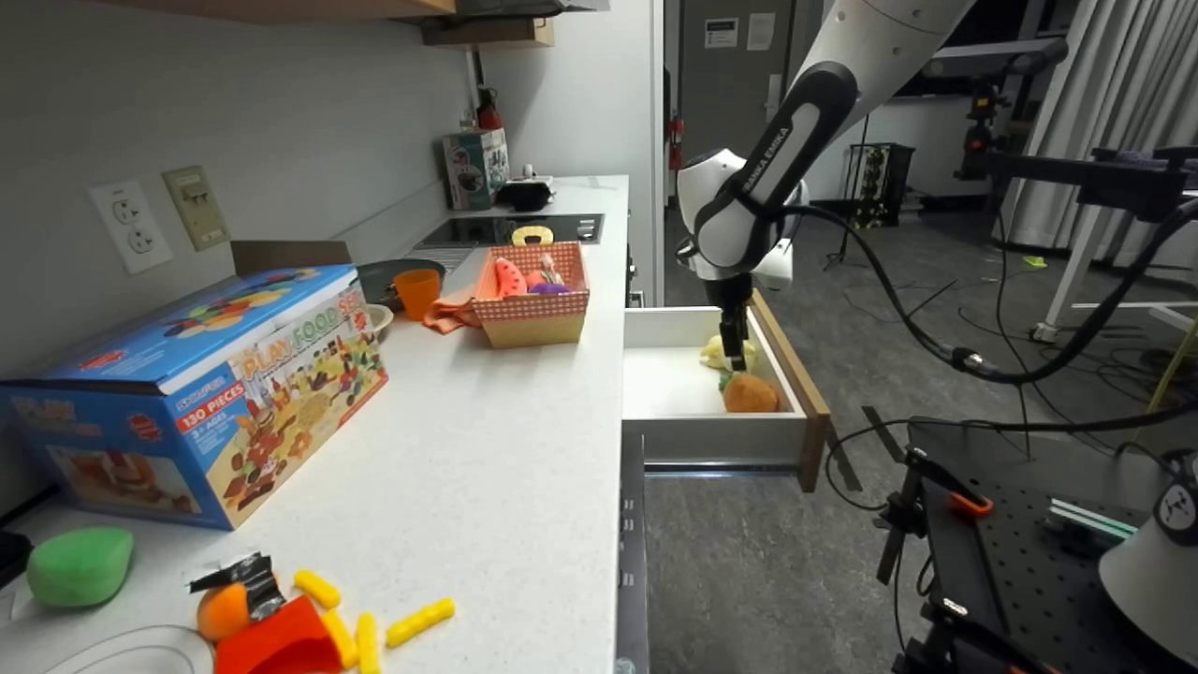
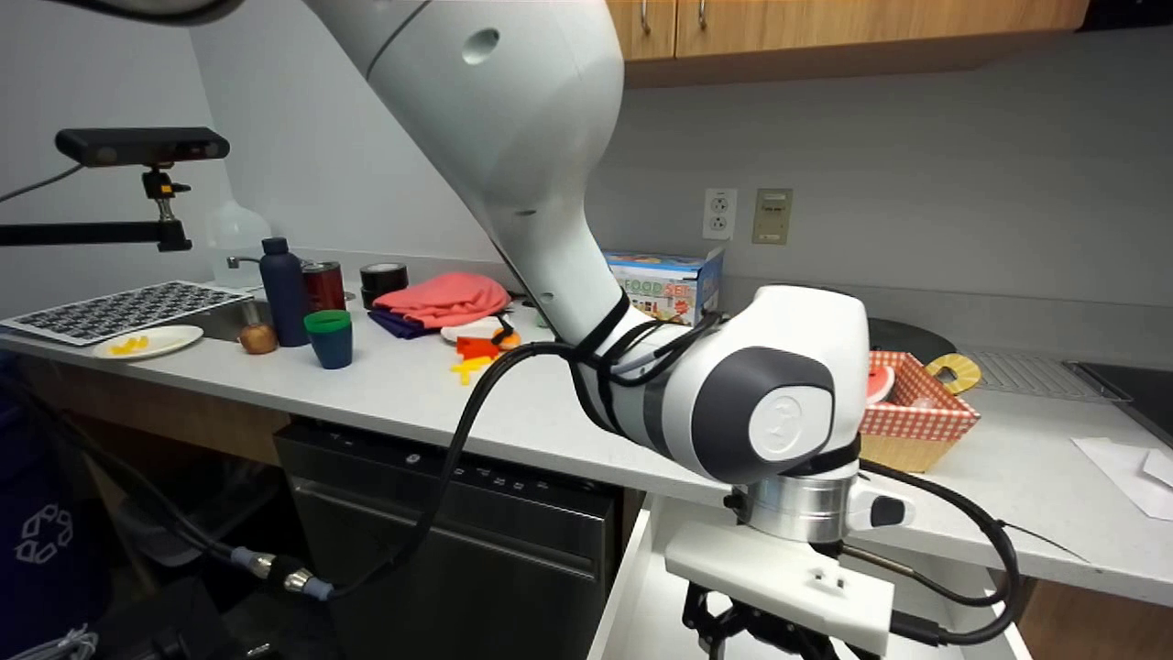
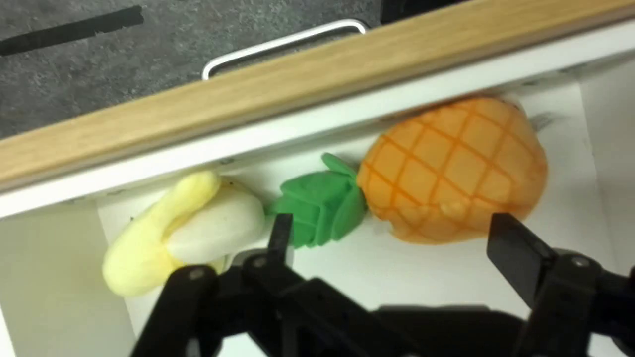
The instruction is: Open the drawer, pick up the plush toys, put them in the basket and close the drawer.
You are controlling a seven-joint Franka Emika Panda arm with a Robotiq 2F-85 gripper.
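My white arm (image 2: 550,220) is nearest the camera in an exterior view. It slants down from upper left, folds at the wrist, and directs the gripper (image 3: 392,225) down into the drawer (image 1: 713,438). The jaws stand wide apart and unloaded.

The drawer stands pulled out from under the counter (image 1: 505,449). It contains two items along its front panel: the orange pineapple plush (image 3: 456,168) and, near its green leaf crown, the pale yellow plush (image 3: 134,253). In the wrist view, one fingertip overlaps the crown and the other overlaps the orange body's lower edge; I cannot confirm contact.

The basket (image 1: 533,332) sits upright on the counter, near the drawer-side edge. It contains a red toy slice (image 1: 510,278) and a purple toy (image 1: 548,288). A yellow ring toy (image 2: 968,374) shows at its rim.

The blue toy box (image 1: 215,393) stands on the same counter. An orange cup (image 1: 418,292) stands near the basket; yellow sticks (image 1: 419,622) lie well apart from both. Obstruction: in an exterior view, my arm blocks parts of the toy box, the basket and the drawer interior.
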